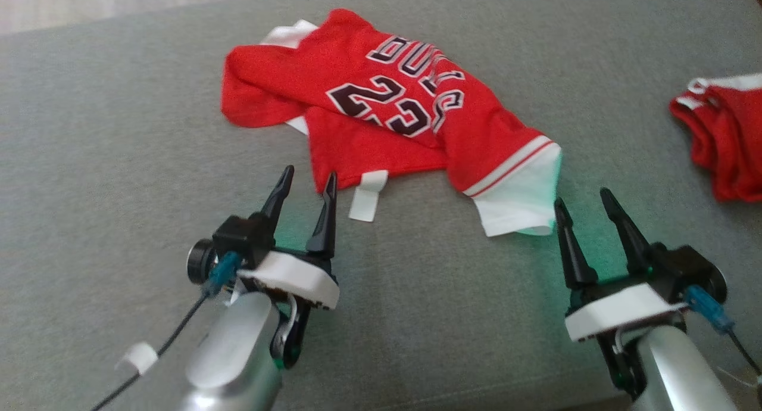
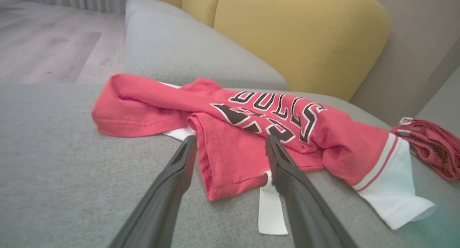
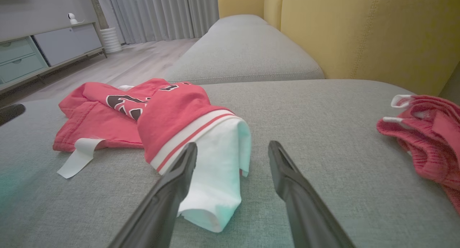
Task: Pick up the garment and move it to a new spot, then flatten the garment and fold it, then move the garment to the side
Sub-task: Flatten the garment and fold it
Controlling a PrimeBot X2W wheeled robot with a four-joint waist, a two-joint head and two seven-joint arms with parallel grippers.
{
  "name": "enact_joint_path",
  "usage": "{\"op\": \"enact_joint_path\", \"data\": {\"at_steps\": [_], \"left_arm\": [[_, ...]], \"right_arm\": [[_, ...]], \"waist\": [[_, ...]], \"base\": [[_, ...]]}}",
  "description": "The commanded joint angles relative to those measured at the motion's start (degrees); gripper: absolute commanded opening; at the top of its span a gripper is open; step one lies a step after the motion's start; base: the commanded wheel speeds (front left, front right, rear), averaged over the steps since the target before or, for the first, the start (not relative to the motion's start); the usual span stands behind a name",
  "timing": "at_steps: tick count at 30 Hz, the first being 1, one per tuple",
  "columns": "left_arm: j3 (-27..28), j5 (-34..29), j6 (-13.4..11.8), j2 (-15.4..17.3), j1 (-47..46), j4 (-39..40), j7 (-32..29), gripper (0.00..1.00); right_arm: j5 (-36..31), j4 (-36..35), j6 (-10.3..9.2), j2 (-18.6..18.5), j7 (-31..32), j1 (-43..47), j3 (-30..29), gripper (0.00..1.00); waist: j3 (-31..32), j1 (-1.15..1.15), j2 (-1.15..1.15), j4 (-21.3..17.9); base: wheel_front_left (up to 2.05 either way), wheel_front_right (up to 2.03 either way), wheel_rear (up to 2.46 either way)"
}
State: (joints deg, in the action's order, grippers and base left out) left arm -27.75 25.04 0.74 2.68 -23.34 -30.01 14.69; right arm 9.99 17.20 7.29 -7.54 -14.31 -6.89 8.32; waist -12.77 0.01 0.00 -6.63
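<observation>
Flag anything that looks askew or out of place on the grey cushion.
The red printed jersey lies crumpled and twisted, not flat; its white sleeve and a white label strip stick out. A second red garment sits bunched off to the right.

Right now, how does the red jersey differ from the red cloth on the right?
The jersey shows dark letters and numbers; the red cloth shows none. The jersey has a broad white end; the cloth has only thin white trim. The jersey lies spread wider; the cloth is bunched and partly out of view. Both are red, crumpled, on the grey cushion.
</observation>
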Motion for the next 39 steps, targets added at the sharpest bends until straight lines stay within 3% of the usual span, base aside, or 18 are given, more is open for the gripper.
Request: {"op": "enact_joint_path", "data": {"at_steps": [1,7,15,16,17,18,24,28,32,39], "left_arm": [[0.2,1.1,-1.1,0.2,-3.6,-2.3,0.3,1.0],[-0.8,3.0,-4.8,0.2,-8.4,-12.8,0.3,1.0],[-1.7,4.4,-4.0,0.2,-9.7,-13.8,0.3,1.0],[-2.0,4.7,-3.9,0.2,-9.7,-14.0,0.3,0.85],[-2.3,4.9,-4.0,0.2,-9.8,-14.2,0.3,0.37],[-2.6,4.9,-4.1,0.2,-9.8,-14.6,0.3,0.0],[0.5,4.6,-5.1,0.2,-8.5,-10.5,0.3,0.0],[7.7,1.1,-6.2,0.4,-4.5,-4.1,0.3,0.0],[12.9,-2.4,-5.4,1.5,0.3,-0.6,0.3,0.0],[23.2,-6.0,-6.3,2.7,4.2,2.9,0.3,0.0]], "right_arm": [[-0.7,-2.1,0.2,0.4,-0.7,-2.5,1.8,1.0],[-0.5,-2.6,0.2,1.6,-0.7,-3.6,2.8,1.0],[-0.4,-2.5,0.2,1.8,-0.7,-3.6,2.3,1.0],[-0.4,-2.4,0.2,1.7,-0.7,-3.7,2.2,1.0],[-0.4,-2.3,0.2,1.7,-0.7,-3.8,2.2,1.0],[-0.4,-2.2,0.2,1.7,-0.7,-3.9,2.2,1.0],[-0.3,-1.7,0.2,1.4,-0.7,-3.8,0.6,1.0],[-0.2,-1.2,0.2,1.1,-0.7,-2.6,-0.1,1.0],[0.1,-0.5,0.2,1.0,-0.7,-1.3,-0.3,1.0],[0.1,0.9,0.2,1.3,-0.7,-0.3,0.1,1.0]], "waist": [[-2.2,-0.01,0.0,-2.6],[-3.9,-0.01,0.0,-5.6],[-4.9,-0.01,0.0,-5.4],[-4.8,-0.01,0.0,-5.2],[-4.8,-0.01,0.0,-5.0],[-4.7,-0.01,0.0,-4.8],[-3.1,-0.01,0.0,-1.5],[-1.8,-0.01,0.0,1.3],[-0.4,-0.01,0.0,3.7],[0.6,-0.01,0.0,5.0]], "base": [[0.0,0.0,0.0],[0.0,0.0,0.0],[0.0,0.0,0.0],[0.0,0.0,0.0],[0.0,0.0,0.0],[0.0,0.0,0.0],[0.0,0.0,0.0],[0.0,0.0,0.0],[0.0,0.0,0.0],[0.0,0.0,0.0]]}}
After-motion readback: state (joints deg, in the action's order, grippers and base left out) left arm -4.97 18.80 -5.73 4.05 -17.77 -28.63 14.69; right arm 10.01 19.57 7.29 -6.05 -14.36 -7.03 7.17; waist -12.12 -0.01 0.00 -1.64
